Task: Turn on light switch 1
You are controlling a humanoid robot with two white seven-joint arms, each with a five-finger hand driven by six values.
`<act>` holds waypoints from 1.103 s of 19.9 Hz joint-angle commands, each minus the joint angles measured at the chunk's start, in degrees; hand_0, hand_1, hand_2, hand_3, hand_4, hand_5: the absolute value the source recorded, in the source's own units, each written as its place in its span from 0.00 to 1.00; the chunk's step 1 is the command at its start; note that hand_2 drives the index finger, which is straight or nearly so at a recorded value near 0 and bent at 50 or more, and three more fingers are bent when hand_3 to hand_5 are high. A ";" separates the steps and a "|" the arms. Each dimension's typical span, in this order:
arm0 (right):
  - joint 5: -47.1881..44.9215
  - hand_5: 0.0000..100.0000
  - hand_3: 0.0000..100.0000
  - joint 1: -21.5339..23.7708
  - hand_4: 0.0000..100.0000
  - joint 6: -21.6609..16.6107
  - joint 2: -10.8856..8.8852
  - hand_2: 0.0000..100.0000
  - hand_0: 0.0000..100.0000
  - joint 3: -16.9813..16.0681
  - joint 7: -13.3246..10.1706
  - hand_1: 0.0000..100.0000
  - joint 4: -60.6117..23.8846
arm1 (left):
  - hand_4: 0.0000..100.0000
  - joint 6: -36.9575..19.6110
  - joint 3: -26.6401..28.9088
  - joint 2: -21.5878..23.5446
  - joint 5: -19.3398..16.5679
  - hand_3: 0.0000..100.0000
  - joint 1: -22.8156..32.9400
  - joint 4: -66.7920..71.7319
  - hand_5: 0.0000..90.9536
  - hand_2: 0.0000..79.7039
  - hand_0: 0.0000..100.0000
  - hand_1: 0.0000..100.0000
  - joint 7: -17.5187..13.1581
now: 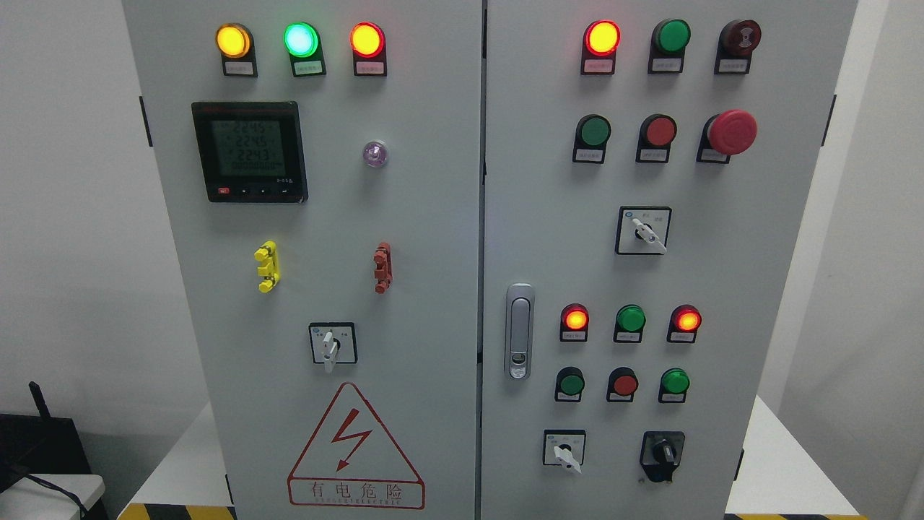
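A grey electrical cabinet (433,217) with two doors fills the head view. The right door carries several round lamps and push buttons: a lit red lamp (601,37) at the top, a green button (594,131) and a red button (660,131) below it, and a red mushroom stop button (731,132). Lower down sit lit red lamps (575,318) (686,318) and a green lamp (630,318). Rotary switches show at the middle right (644,231), lower right (564,451) and on the left door (332,344). Which one is switch 1 cannot be read. Neither hand shows.
The left door holds yellow, green and red lit lamps (301,39), a digital meter (249,152), yellow (266,266) and red (382,267) latches and a lightning warning triangle (354,451). A door handle (519,331) sits on the right door. A black selector (662,455) is at the bottom.
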 commanded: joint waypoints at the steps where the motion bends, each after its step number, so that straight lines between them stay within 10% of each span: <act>1: -1.05 0.00 0.00 0.00 0.00 -0.02 0.00 0.00 0.12 0.00 0.08 0.39 0.04 | 0.22 0.15 12.46 1.98 0.35 0.16 -0.68 -31.94 0.00 0.00 0.46 0.10 -0.11; 14: -1.05 0.00 0.00 0.00 0.00 -0.02 0.00 0.00 0.12 0.00 0.08 0.39 0.04 | 0.48 0.15 12.39 0.66 2.46 0.38 -4.20 -68.96 0.18 0.16 0.47 0.07 -4.50; 22: -0.97 0.00 0.00 0.00 0.00 -0.02 0.00 0.00 0.12 0.00 0.16 0.39 0.04 | 0.62 -0.73 4.14 0.31 2.72 0.52 -11.49 -73.27 0.43 0.42 0.23 0.15 -4.24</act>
